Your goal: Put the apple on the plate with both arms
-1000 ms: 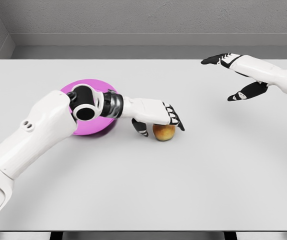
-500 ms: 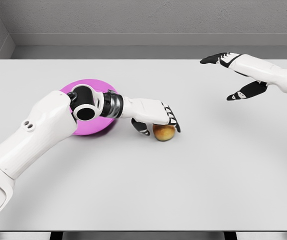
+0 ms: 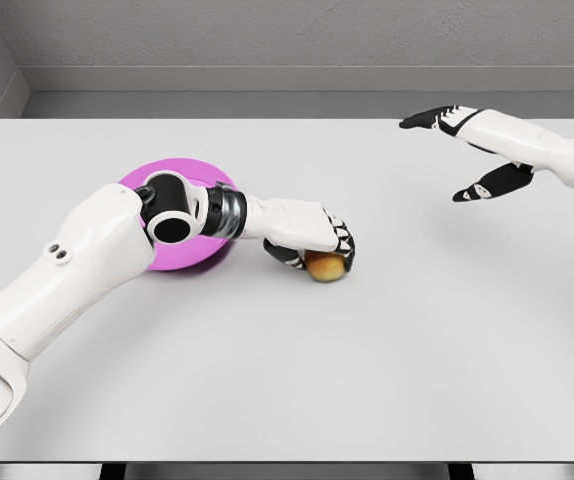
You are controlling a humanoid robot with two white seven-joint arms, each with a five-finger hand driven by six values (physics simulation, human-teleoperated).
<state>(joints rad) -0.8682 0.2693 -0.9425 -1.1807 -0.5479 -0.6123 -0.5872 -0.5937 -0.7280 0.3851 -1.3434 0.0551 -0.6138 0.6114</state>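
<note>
Left hand (image 3: 312, 240) fingers have curled down since earlier, now clasping apple (image 3: 326, 267); apple's orientation indeterminable; right hand (image 3: 477, 150) spread, holding nothing

left arm: reaches across from lower left, forearm level
left hand (image 3: 312, 238): palm down, fingers curled over
right hand (image 3: 472, 150): raised far right, fingers spread, holding nothing

Simulated test room: bare white table (image 3: 387, 340), grey walls (image 3: 297, 35).
</note>
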